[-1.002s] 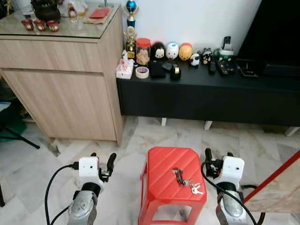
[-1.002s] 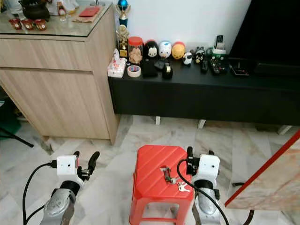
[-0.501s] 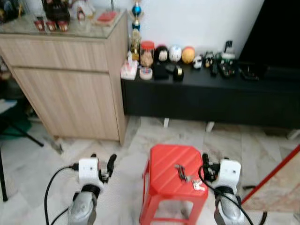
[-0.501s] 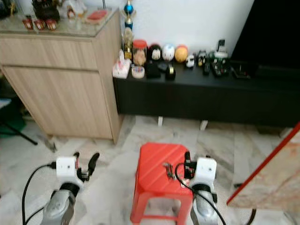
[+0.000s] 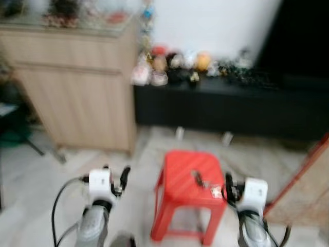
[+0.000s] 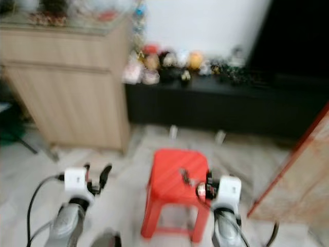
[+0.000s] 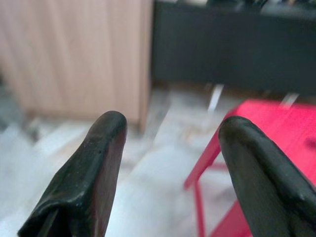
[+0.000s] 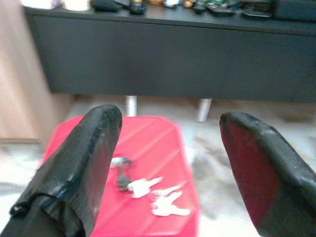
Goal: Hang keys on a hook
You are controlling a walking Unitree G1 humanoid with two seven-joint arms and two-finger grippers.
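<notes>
Marble floor (image 5: pixel 36 175), red stool (image 8: pixel 148 148) bearing keys (image 8: pixel 143 190); right hand (image 8: pixel 168 133) and left hand (image 7: pixel 170 133) both wide apart.

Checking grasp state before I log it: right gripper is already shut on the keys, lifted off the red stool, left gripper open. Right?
Not quite. The right gripper is open, not shut on anything: the right wrist view shows its fingers spread wide with the keys lying on the red stool between and beyond them. The left gripper is open, as you said.
</notes>
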